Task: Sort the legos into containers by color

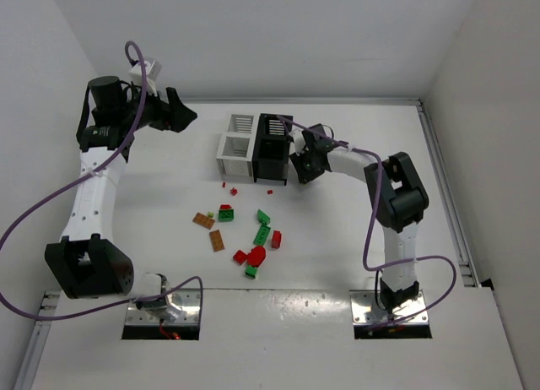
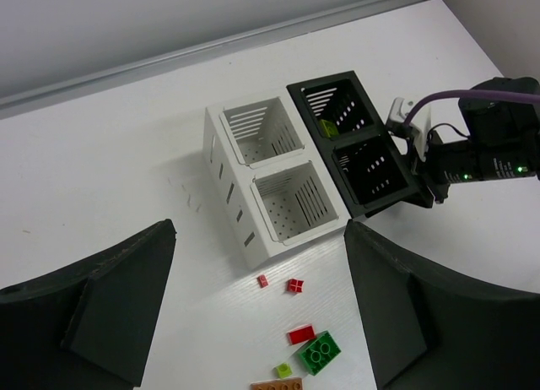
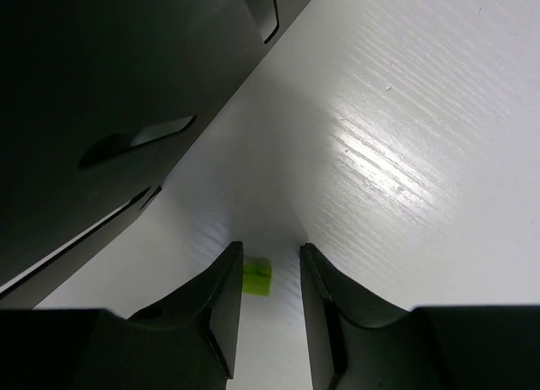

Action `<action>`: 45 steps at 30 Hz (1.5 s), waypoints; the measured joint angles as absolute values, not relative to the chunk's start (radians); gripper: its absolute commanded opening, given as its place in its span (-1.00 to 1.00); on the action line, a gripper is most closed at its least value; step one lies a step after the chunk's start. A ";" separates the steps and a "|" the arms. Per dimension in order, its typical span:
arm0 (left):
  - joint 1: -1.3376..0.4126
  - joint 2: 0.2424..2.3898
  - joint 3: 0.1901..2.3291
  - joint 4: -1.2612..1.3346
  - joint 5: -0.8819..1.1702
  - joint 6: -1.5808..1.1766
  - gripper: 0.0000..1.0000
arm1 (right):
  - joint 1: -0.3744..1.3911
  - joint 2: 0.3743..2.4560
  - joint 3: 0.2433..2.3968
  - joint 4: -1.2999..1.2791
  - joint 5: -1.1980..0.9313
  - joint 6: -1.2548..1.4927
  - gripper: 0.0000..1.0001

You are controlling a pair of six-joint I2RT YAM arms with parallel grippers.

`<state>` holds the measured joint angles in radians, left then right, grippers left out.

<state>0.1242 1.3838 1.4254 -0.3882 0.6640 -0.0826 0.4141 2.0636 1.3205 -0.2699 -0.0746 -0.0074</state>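
A tiny yellow-green lego (image 3: 256,276) lies on the white table (image 1: 169,187) between the fingers of the right hand (image 3: 270,253). The fingers stand narrow. The brick sits against the finger on the left of the wrist view, with a gap showing before the other finger. This hand is low at the 3 o'clock side of the black bin (image 1: 272,147), whose dark slatted wall fills the upper left of the wrist view.

Another yellow-green brick (image 2: 328,128) lies in the black bin's far compartment. The white bins (image 1: 236,145) touch the black bin at its 9 o'clock side.

At 6 o'clock from the bins, the loose legos (image 1: 262,235) are scattered mid-table: green and red bricks, two orange-brown plates (image 1: 203,220) and a few tiny red studs.

The left hand (image 1: 180,113) hangs raised at about 10 o'clock from the bins, its fingers wide apart and holding nothing.
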 measured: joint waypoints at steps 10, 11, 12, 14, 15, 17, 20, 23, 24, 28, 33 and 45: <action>0.124 1.384 1.418 -0.389 0.669 -0.082 0.75 | 0.413 2.028 1.271 -0.275 -0.065 0.009 -0.30; 0.124 1.384 1.417 -0.389 0.669 -0.082 0.75 | 0.413 2.024 1.266 -0.279 -0.063 0.011 -0.30; 0.124 1.384 1.417 -0.389 0.669 -0.082 0.75 | 0.413 2.018 1.259 -0.285 -0.062 0.012 -0.30; 0.124 1.384 1.417 -0.389 0.670 -0.082 0.75 | 0.413 2.015 1.256 -0.289 -0.061 0.015 -0.30; 0.124 1.384 1.417 -0.389 0.670 -0.082 0.75 | 0.413 2.014 1.256 -0.289 -0.060 0.018 -0.30; 0.124 1.384 1.416 -0.389 0.670 -0.082 0.75 | 0.408 2.013 1.255 -0.292 -0.059 0.023 -0.30; 0.126 1.384 1.416 -0.389 0.670 -0.082 0.75 | 0.407 2.013 1.255 -0.293 -0.059 0.027 -0.30; 0.130 1.384 1.415 -0.389 0.670 -0.082 0.75 | 0.407 2.013 1.255 -0.293 -0.059 0.027 -0.30; 0.131 1.384 1.414 -0.388 0.670 -0.081 0.75 | 0.407 2.013 1.255 -0.293 -0.059 0.027 -0.30; 0.133 1.383 1.398 -0.390 0.670 -0.078 0.75 | 0.407 2.013 1.255 -0.294 -0.059 0.027 -0.32; 0.133 1.383 1.378 -0.390 0.670 -0.070 0.75 | 0.407 2.013 1.255 -0.295 -0.058 0.028 -0.32; 0.138 1.384 1.367 -0.396 0.670 -0.057 0.75 | 0.407 2.059 1.336 -0.368 -0.052 0.031 -0.35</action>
